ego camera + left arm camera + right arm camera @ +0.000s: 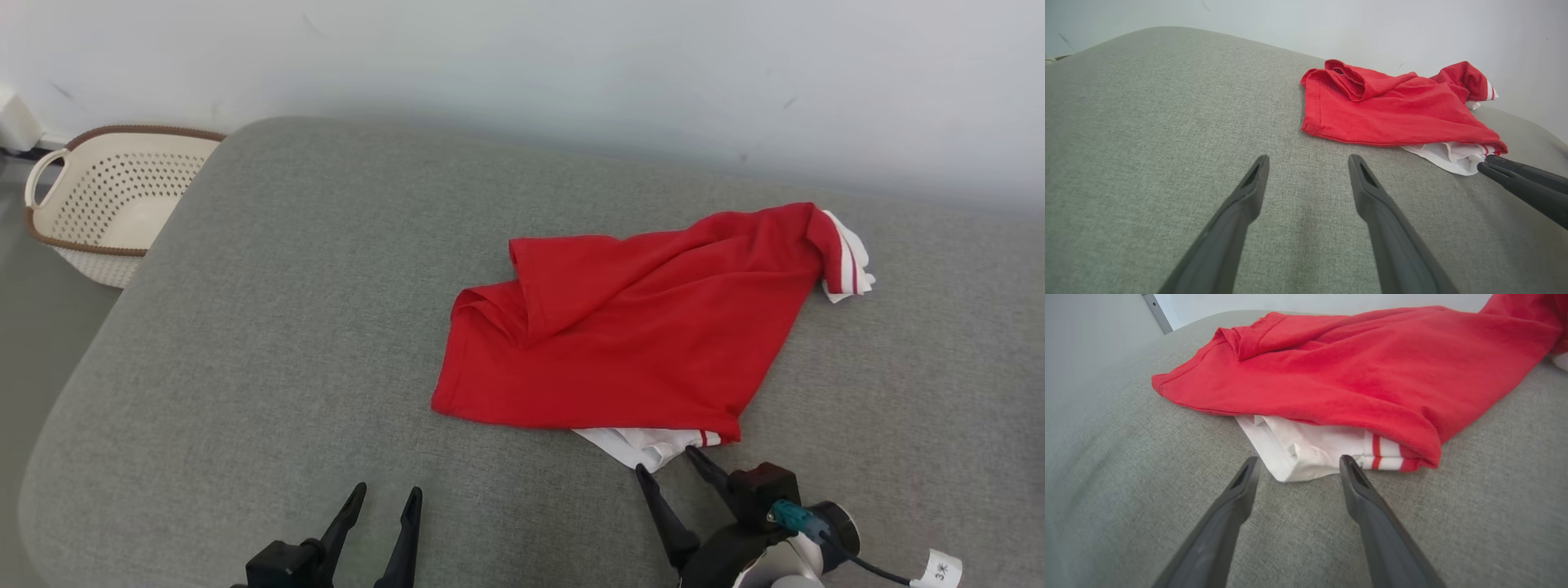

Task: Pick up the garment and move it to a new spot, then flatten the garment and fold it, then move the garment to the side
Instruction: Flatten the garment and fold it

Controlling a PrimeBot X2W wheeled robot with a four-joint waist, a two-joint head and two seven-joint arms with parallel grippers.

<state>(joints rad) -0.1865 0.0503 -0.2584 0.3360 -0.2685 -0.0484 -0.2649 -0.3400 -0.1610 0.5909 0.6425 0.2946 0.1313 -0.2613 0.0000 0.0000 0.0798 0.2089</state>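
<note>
Dark fingers of the right gripper (pixel 1299 458) stand apart with nothing clamped between them. In the right wrist view their tips flank the corner of a white layer (pixel 1306 453); whether they touch the cloth cannot be told. Most of that white layer is hidden under the red garment (pixel 637 327), and only a corner and a red-striped band show at its near edge.

In the head view this gripper sits at 5 o'clock, with its fingers angled toward 11 o'clock. A teal connector (pixel 790 516) and a white label (pixel 939 566) show on its wrist, and the bottom edge cuts off the rest of the arm.

The left gripper (pixel 388 490) is at 7 o'clock, jaws likewise apart and empty. It points toward 12 o'clock over bare grey cushion (pixel 286 327), well apart from the garment. Only its fingers and a black base show before the frame ends.

The garment lies crumpled on the cushion toward 3 o'clock of the head view. One edge is folded over at its 10 o'clock side, and a white, red-striped sleeve end (pixel 849 261) pokes out at 2 o'clock. Its far end is cut off in the right wrist view.

A perforated cream basket (pixel 114 204) stands at 10 o'clock, partly hidden behind the cushion's rounded corner. A pale wall (pixel 571 65) runs across 12 o'clock.
</note>
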